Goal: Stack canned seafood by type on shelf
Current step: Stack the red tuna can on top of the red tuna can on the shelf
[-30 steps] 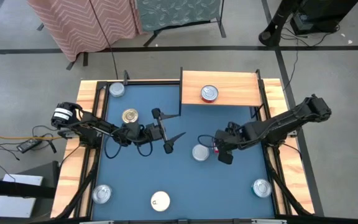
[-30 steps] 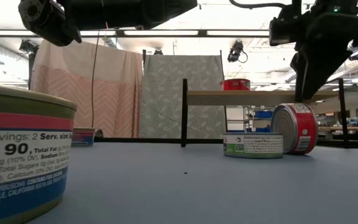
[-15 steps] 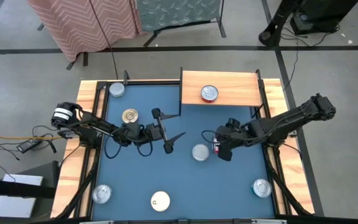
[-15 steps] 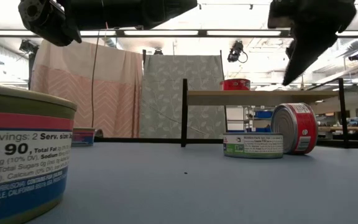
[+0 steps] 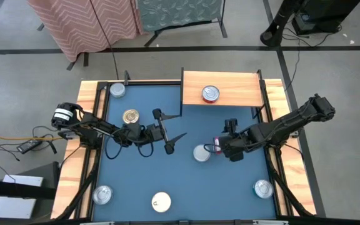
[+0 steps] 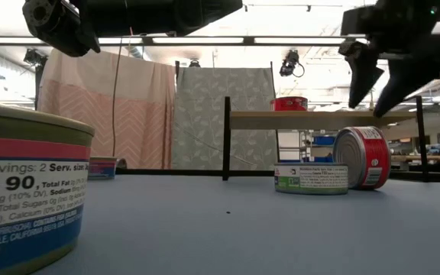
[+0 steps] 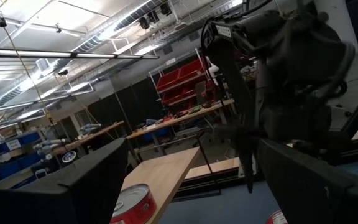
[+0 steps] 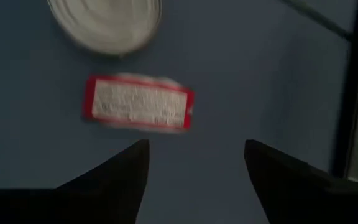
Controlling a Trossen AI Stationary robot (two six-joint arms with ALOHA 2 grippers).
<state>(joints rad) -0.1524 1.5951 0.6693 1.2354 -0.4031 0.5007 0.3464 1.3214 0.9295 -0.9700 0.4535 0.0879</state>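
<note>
The red-labelled tin lies tipped on its side on the blue table, toward the right half and a little in front of the shelf; its silver end faces across the table. Touching it, or very nearly, is an upright tin with a green-and-white label, which from above shows as a plain silver lid. The right gripper hangs above the tipped tin, fingers spread wide and holding nothing; from its own camera the red label sits ahead of the two dark fingers, clear of both.

The shelf, a light-wood plank on dark uprights, stands at the far edge, right of the middle. One tin with a red side sits on it, near its centre.

Other tins are scattered well apart. A silver one is in the far left corner, and a gold-lidded one is just in from the left edge. Another silver one is in the near left corner. A white-lidded one sits at the near edge around the middle, and a silver one in the near right corner.

The left gripper waits over the middle of the table, left of the pair of tins, with its fingers spread wide and empty.
</note>
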